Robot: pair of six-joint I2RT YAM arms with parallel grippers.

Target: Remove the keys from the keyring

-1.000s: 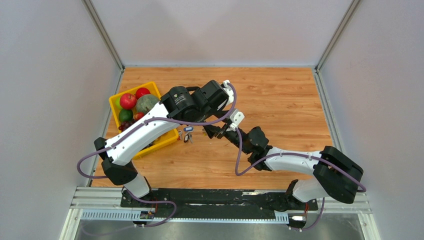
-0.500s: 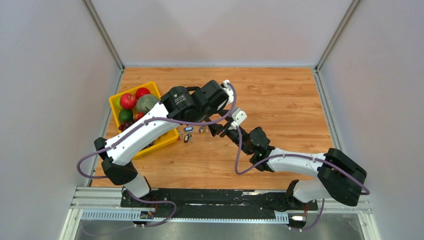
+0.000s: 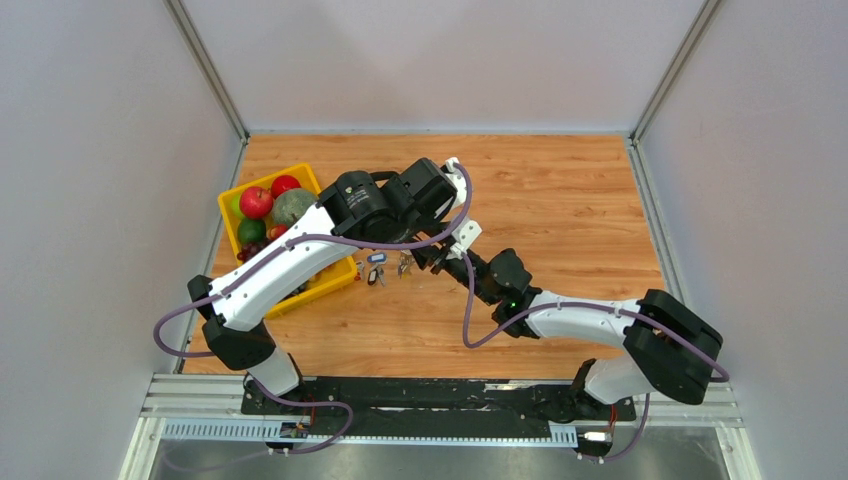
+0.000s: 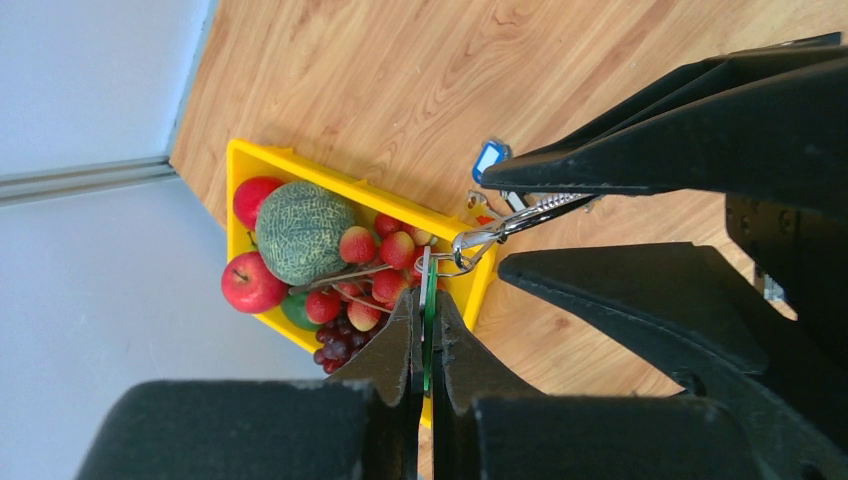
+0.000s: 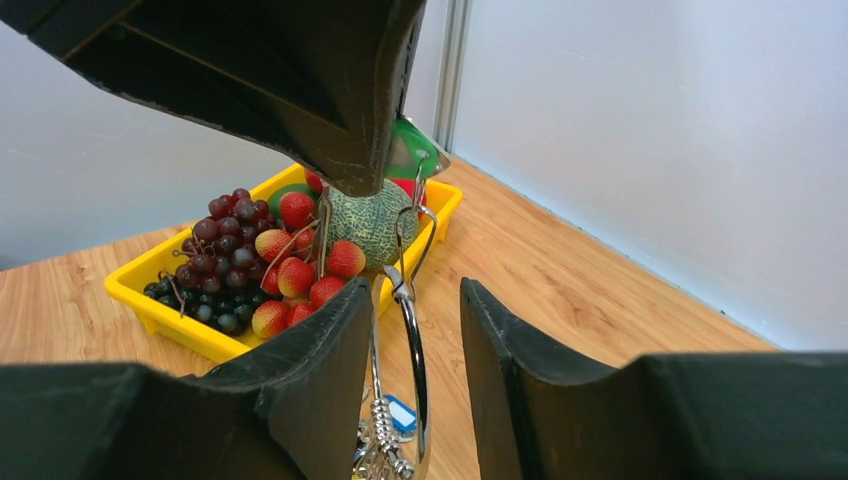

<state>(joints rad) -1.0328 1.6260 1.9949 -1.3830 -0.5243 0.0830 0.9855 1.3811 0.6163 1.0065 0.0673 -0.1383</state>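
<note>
- Right wrist view is showing the right gripper nearest; its jaws are standing narrowly apart, with the keyring hanging between them, brushing one finger but not being pinched
- just beyond it, the left gripper is clamping flat on the green key; that key is carrying the ring in the air above the table, near the middle and just right of the yellow basket
- I am judging the step to be working this key off the loop; the right jaws should be closing on bare wire, away from the bunch, then turning it gently against a steady left grip; yanking is risking a dropped bunch
- counting: one keyring; two grippers; one basket sitting far left; among the keys, one green, one blue key tag lying on the table, and others bunching low, too tangled for counting
</note>
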